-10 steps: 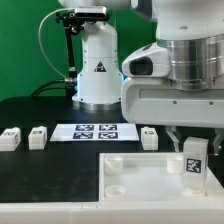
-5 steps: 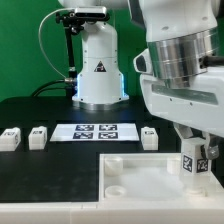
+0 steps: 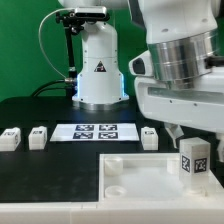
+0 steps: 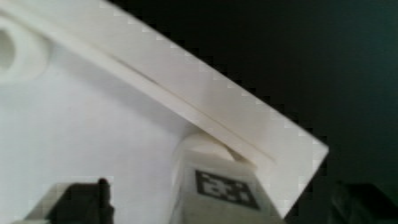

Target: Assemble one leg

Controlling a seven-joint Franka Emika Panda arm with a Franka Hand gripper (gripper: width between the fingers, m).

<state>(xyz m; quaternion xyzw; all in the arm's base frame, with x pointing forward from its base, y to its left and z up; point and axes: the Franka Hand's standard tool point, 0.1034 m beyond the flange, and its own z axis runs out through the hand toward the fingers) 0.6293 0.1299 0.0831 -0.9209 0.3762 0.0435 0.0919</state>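
Leg (image 3: 193, 158) stands upright on the white board's (image 3: 140, 182) corner at the exterior view's right, tag facing the camera. Gripper (image 3: 192, 138) sits just above it, fingers (image 4: 80, 200) spread wide on either side with clear gaps, gripping nothing. Marker board (image 3: 90, 131) lies behind on the black table (image 3: 40, 108).

The arm's base is a smooth white rounded column (image 3: 98, 60) marked with a black triangular warning label (image 3: 100, 69). A blue indicator glow (image 3: 78, 96) shows at its foot. A black fitting (image 3: 82, 14) caps the column, and a thin light grey cable (image 3: 42, 45) loops down from it on the exterior view's left. Nearer the camera, a grey ribbed cylindrical collar (image 3: 185, 55) joins a glossy white wrist housing (image 3: 180, 100) with rounded edges. In the wrist view the two dark fingers (image 4: 79, 202) appear blurred.
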